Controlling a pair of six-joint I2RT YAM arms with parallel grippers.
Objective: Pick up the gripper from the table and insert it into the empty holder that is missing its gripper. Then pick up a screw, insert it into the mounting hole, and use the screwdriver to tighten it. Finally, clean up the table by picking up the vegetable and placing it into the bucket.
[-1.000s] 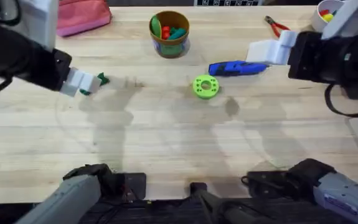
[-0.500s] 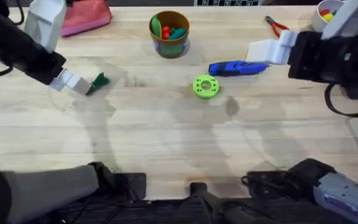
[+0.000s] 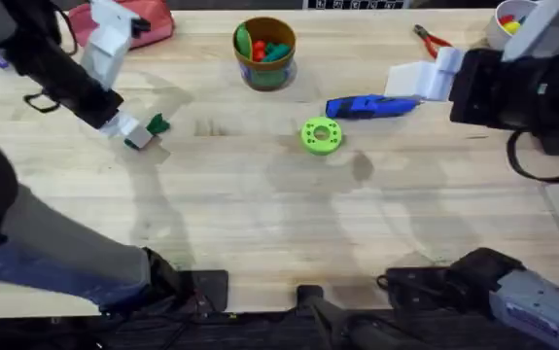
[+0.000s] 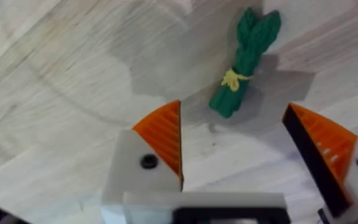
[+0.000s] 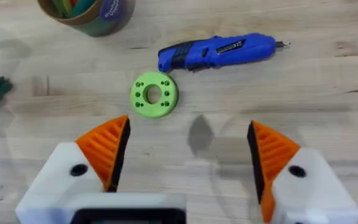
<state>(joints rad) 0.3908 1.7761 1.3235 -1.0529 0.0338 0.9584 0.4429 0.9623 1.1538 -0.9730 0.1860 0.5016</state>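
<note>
Left gripper (image 4: 235, 146) is open w/ the vegetable (image 4: 243, 61) lying on the table at far left, just past the orange pads. Centre it btwn them, drop low, then close. Right gripper (image 5: 188, 158) hangs open near the screwdriver (image 5: 219, 51); bucket (image 3: 264, 52) sits far centre.

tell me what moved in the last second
The left gripper swung right along the table's left side and now sits open just short of the vegetable, which lies loose about where it was. The right gripper, screwdriver, green disc and bucket stayed put.
</note>
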